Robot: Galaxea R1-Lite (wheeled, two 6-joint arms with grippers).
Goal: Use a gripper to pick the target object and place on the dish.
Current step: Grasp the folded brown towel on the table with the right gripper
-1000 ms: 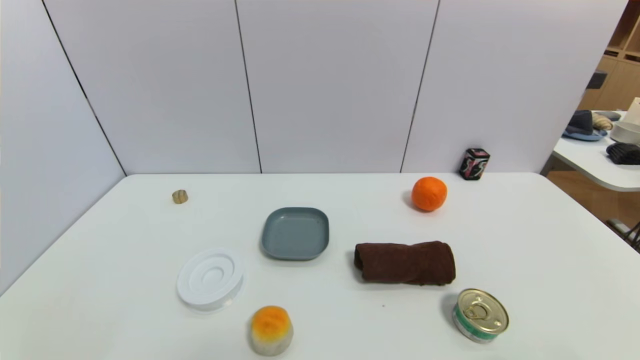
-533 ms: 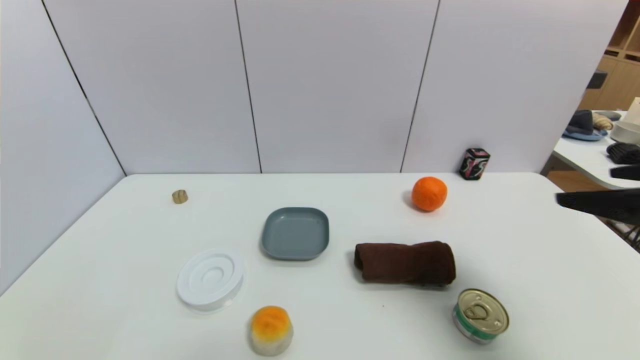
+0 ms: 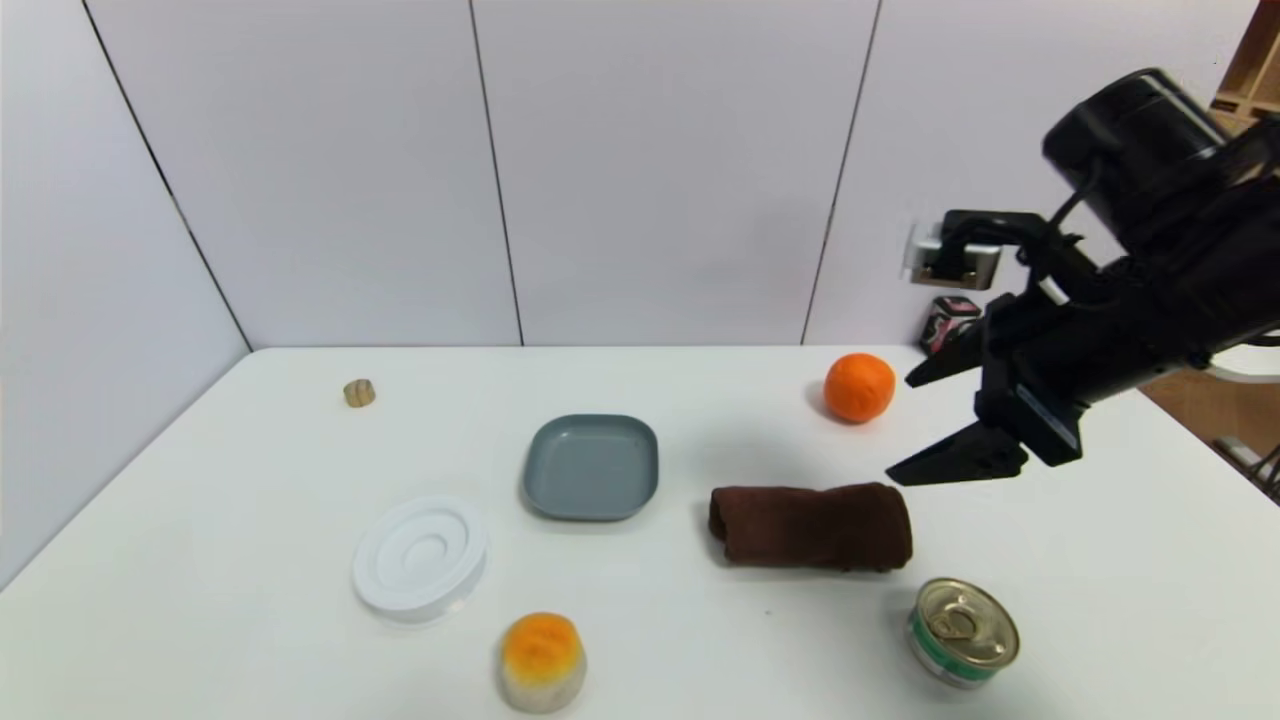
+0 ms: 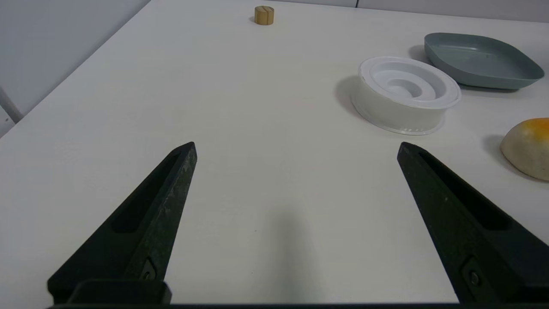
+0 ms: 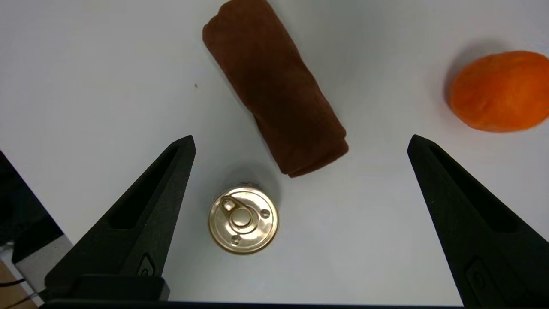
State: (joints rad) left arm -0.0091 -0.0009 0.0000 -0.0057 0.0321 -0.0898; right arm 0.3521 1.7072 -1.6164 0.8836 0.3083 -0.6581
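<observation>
- Right gripper (image 3: 897,430): above the bench (image 3: 250,640) at its right-hand part, near the towel's right end; fingers spread wide, nothing held between them.
- Left gripper (image 4: 297,148): over the left part of the bench, out of the head view; fingers wide apart, nothing in their grasp.
- Towel (image 3: 810,527): dark brown, rolled, lying on its side on the bench, right of the dish and apart from it.
- Dish (image 3: 591,468): blue-grey, square with rounded corners, upright, nothing in it.
- Can (image 3: 962,632): gold top with pull ring, green band; near the towel's right end, on the bench's near side.
- Orange ball (image 3: 858,387): beyond the towel, apart from it.
- White tub (image 3: 420,555): round, ridged top, left of the dish.
- Bun (image 3: 542,660): orange-topped, pale below, nearer than the dish.
- Wooden piece (image 3: 359,393): small, toward the far left.
</observation>
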